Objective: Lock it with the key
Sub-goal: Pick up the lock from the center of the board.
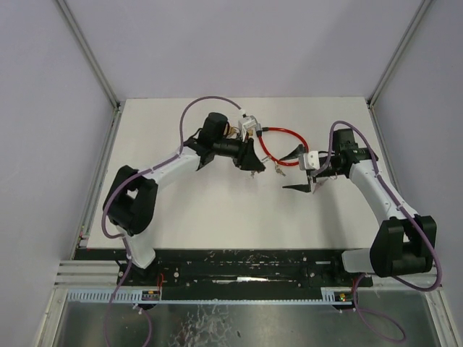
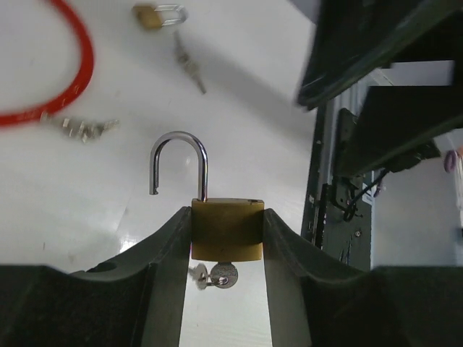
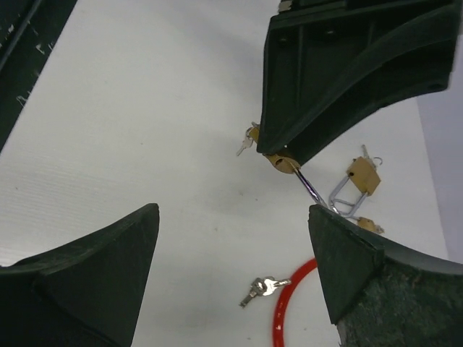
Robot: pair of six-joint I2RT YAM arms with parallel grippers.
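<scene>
My left gripper [image 2: 226,217] is shut on the body of a brass padlock [image 2: 226,230] and holds it above the table. The padlock's steel shackle [image 2: 179,163] stands open, free at one end. A key [image 2: 224,275] sits in the keyhole at the padlock's underside, with a second key hanging from its ring. In the top view the left gripper [image 1: 252,165] is at mid-table. My right gripper [image 1: 300,175] is open and empty just to its right, facing it. The right wrist view shows the held padlock [image 3: 281,160] and its key [image 3: 244,143] ahead of the open right gripper [image 3: 231,246].
A red cable loop [image 1: 278,144] lies between the two grippers, with a loose pair of keys [image 3: 262,288] at its end. Another brass padlock [image 2: 155,14] with a key [image 2: 189,69] lies further back, in a cluster [image 1: 248,125]. The black rail [image 1: 239,264] runs along the near edge.
</scene>
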